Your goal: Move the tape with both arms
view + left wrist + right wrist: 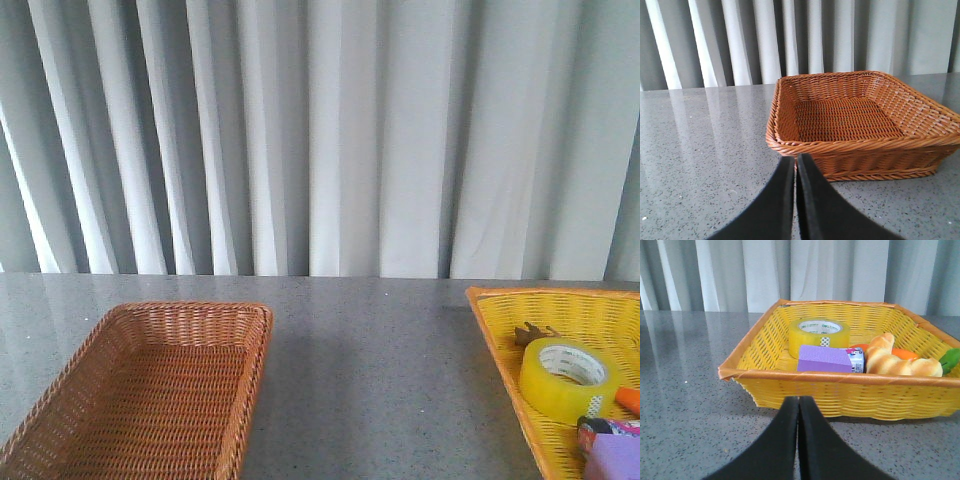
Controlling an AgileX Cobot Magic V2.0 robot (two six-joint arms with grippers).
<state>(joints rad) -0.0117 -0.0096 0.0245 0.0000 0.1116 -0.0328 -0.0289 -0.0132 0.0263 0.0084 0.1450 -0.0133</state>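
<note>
Yellow tape (819, 336) flat in yellow basket (765, 340) | right pincer (799, 405) pressed closed, left pincer (795, 165) likewise | spread right wide, descend over rim, avoid purple block (824, 359).

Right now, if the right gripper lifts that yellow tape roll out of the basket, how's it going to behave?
The tape lies flat on its side in the yellow basket, so it probably won't roll until tipped on edge. Its thick wound body looks stiff. The glossy film may be slippery.
</note>
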